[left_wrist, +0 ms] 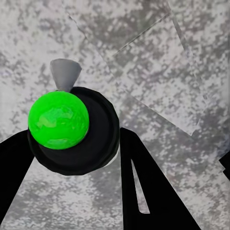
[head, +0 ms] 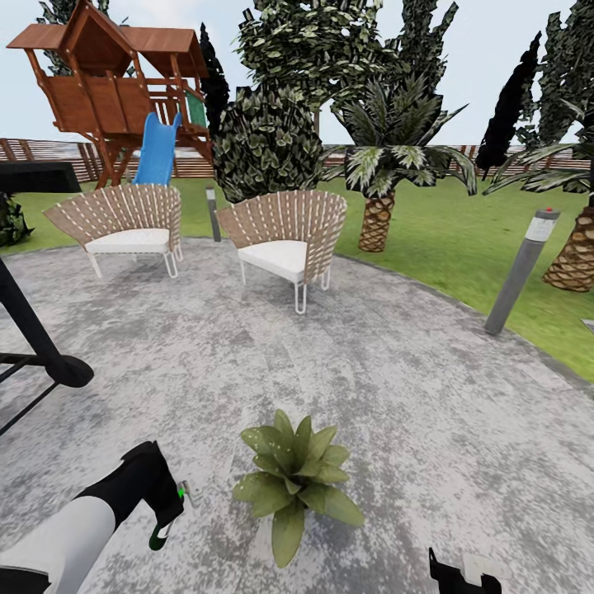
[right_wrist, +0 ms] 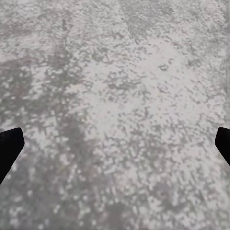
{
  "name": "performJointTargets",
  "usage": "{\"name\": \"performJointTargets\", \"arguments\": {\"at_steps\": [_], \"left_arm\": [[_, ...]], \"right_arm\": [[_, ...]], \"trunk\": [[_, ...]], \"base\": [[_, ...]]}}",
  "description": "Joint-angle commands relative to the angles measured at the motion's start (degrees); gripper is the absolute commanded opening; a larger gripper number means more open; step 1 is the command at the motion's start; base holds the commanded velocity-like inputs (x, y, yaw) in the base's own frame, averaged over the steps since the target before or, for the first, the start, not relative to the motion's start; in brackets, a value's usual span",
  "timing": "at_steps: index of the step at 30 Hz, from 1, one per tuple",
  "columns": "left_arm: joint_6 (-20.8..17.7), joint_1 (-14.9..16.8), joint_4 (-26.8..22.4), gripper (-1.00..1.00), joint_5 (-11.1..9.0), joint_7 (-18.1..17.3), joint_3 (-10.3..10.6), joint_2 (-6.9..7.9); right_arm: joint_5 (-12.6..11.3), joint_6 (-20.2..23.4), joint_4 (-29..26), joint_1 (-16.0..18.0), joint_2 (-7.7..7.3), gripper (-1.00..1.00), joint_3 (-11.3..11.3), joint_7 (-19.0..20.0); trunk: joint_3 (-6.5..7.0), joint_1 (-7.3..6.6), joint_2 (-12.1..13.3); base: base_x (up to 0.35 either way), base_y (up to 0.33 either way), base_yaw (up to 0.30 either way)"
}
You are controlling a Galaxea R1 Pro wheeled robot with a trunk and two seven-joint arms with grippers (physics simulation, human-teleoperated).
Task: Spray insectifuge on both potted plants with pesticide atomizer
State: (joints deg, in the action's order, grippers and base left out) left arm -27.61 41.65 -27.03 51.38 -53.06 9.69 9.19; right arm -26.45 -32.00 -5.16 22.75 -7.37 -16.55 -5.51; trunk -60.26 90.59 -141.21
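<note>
Left pincer clenched on pesticide atomizer, just beside one potted plant on grey patio. Right pincer released, fingers spread, holding nothing. Two wicker chairs beyond.

Two wicker chairs with white cushions sit on the mottled grey patio, near its far edge. Grey bollard lamp leans at the patio's right rim. Wooden playhouse with blue slide behind the chairs. Scaly palm on the lawn.
</note>
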Motion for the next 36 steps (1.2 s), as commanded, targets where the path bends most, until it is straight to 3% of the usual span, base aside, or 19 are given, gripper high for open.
{"name": "performJointTargets", "arguments": {"at_steps": [1,14,36], "left_arm": [[-0.4,0.0,-0.1,-1.0,0.0,-0.3,0.2,0.04],[-0.4,0.0,-0.1,-1.0,-0.4,-0.3,0.2,-0.05],[-0.4,0.0,0.0,-1.0,-0.4,-0.2,0.1,0.01]], "right_arm": [[-0.2,-0.1,0.0,0.0,-0.01,1.0,-0.5,-0.4],[-0.2,-0.1,0.0,0.0,-0.01,1.0,-0.5,-0.3],[-0.3,-0.1,-0.1,0.0,0.1,1.0,-0.5,-0.3]], "trunk": [[-0.05,-0.01,0.0],[-0.05,-0.01,0.0],[-0.06,-0.01,0.0]], "base": [[0.002,-0.003,0.0],[-0.116,-0.119,0.109],[0.052,-0.188,0.034]]}}
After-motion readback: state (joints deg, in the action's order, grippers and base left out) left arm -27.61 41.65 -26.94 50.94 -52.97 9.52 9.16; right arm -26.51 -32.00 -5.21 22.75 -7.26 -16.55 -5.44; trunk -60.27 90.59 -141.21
